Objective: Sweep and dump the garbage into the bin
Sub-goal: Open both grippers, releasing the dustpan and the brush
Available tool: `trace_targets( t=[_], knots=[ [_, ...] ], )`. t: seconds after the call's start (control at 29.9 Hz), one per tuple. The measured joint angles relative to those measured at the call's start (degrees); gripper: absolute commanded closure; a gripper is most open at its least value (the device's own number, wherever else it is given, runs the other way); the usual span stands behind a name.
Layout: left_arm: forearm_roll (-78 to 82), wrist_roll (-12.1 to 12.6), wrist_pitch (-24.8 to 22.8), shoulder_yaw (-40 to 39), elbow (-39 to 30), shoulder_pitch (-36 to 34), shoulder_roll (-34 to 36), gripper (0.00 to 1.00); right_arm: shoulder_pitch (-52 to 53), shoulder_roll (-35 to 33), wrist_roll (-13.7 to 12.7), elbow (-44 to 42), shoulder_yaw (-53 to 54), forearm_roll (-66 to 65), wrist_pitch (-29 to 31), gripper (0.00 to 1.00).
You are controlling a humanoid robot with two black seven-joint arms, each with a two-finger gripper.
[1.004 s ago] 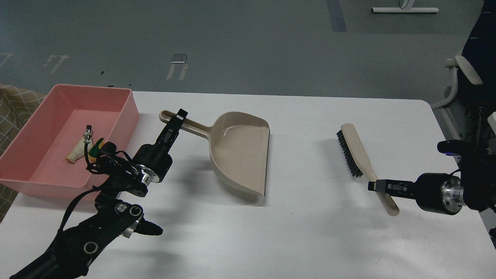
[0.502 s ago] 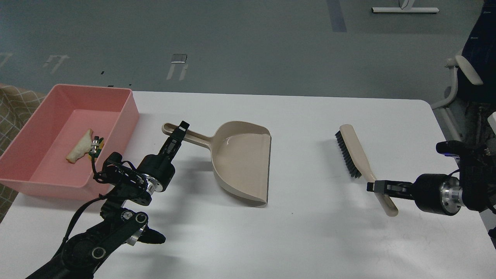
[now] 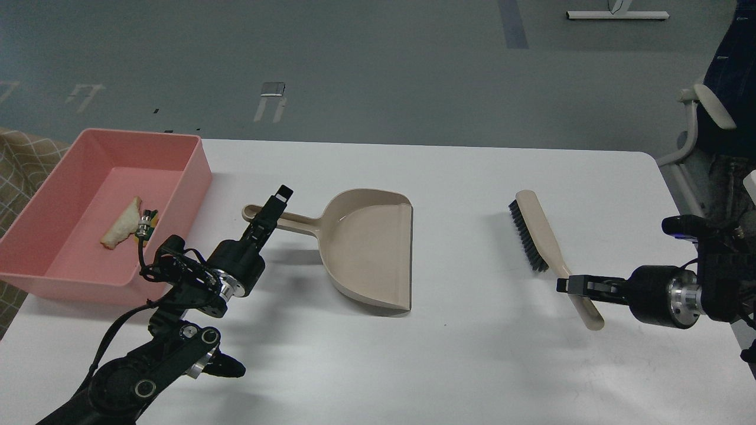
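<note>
The salmon-pink bin (image 3: 199, 168) stands at the table's left end. The garbage lies in it: a pale cream strip (image 3: 121, 223), and beside it a yellow and green chunk (image 3: 153, 222), mostly hidden by a connector on my left arm. My left gripper (image 3: 273, 208) is shut on the handle of the beige dustpan (image 3: 369, 251), which lies low on the table right of the bin with its mouth facing right. My right gripper (image 3: 568, 285) is shut on the handle of the beige black-bristled brush (image 3: 534, 227) at the right.
The white table (image 3: 460, 354) ends just right of my right arm. An office chair (image 3: 711, 112) stands past the table's right edge. A checked cloth (image 3: 23, 159) shows behind the bin at the far left.
My left gripper has brought the dustpan down and levelled it; its handle now sits lower. My right gripper and the brush have drifted slightly left.
</note>
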Motion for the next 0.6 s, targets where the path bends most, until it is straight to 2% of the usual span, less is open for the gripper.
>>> trace_targets(
  t=[0.47, 0.6],
  knots=[
    [0.0, -3.5, -2.3, 1.5, -1.3, 4.5, 2.6, 0.02, -0.7, 0.0, -0.4, -0.7, 0.2, 4.8, 0.0, 0.89],
    [0.0, -4.7, -2.7, 1.6, -1.5, 5.1, 2.9, 0.02, -0.8, 0.0, -0.5, -0.8, 0.2, 5.0, 0.0, 0.68]
  ],
)
